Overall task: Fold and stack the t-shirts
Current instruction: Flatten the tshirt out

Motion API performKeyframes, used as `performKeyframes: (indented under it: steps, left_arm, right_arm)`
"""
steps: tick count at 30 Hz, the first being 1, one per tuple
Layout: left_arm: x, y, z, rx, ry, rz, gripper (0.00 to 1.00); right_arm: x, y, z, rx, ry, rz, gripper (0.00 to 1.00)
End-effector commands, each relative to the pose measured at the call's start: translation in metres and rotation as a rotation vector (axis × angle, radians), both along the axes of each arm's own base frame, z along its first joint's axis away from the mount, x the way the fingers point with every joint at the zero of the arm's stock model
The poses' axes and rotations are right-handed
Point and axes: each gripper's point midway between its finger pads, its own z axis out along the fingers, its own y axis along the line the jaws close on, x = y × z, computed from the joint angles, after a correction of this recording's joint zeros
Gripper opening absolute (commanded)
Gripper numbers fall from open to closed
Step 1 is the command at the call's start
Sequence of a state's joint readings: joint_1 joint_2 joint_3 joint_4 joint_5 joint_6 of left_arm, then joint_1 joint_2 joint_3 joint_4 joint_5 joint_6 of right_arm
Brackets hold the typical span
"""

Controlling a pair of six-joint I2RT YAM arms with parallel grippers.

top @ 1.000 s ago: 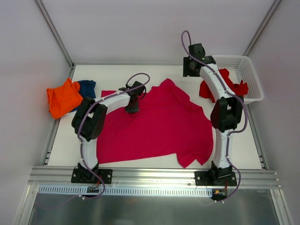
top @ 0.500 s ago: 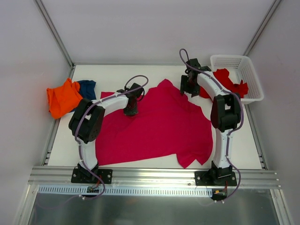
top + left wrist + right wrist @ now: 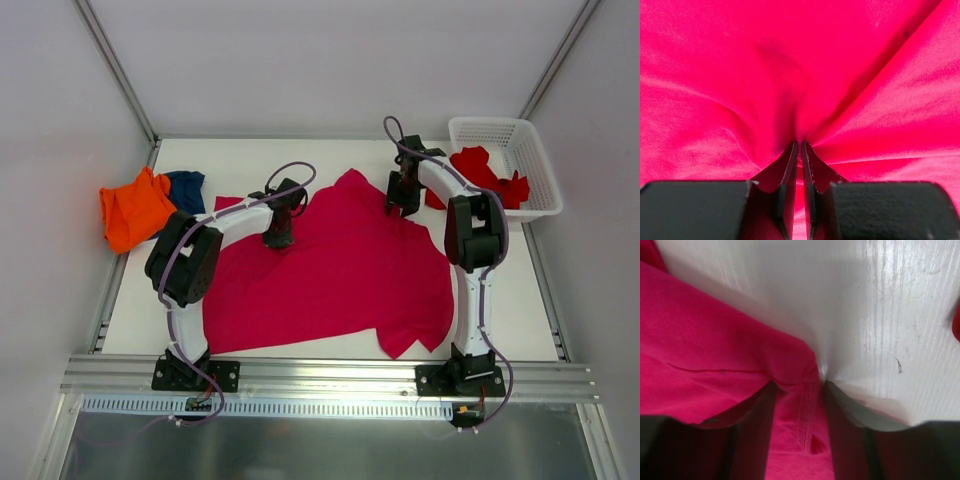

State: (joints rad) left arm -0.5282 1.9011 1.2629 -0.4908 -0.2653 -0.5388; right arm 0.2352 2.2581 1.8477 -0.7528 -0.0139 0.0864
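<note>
A magenta-pink t-shirt [image 3: 340, 270] lies spread over the middle of the table. My left gripper [image 3: 279, 240] is shut on a pinched fold of it near its upper left part; in the left wrist view the cloth [image 3: 790, 60] bunches into the closed tips [image 3: 800, 144]. My right gripper [image 3: 402, 208] is down at the shirt's upper right edge. Its jaws stand apart with a stitched hem [image 3: 805, 410] lying between them [image 3: 799, 382]. An orange t-shirt [image 3: 135, 208] and a navy blue one [image 3: 188, 186] lie crumpled at the far left. A bright red t-shirt [image 3: 480, 172] hangs out of the basket.
The white mesh basket [image 3: 500, 122] stands at the back right corner. Bare white table [image 3: 890, 315] shows just beyond the right gripper. Metal frame posts and grey walls enclose the table on the left, right and back.
The right arm swung from beside the basket down and left onto the pink shirt's upper right edge, and its jaws narrowed around the hem. The left gripper stayed shut on the shirt.
</note>
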Motion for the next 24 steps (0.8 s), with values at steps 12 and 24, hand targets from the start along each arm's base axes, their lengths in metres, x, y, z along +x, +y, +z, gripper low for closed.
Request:
performKeyframes:
  steps: [12, 24]
  left_arm:
    - [-0.015, 0.007, -0.002, -0.002, 0.058, 0.001, 0.07]
    - [-0.015, 0.006, -0.002, -0.005, 0.062, -0.003, 0.07]
  right_arm:
    - [0.034, -0.001, 0.027, 0.014, -0.098, -0.017, 0.00]
    - [0.096, -0.022, 0.097, -0.061, -0.343, -0.059, 0.00]
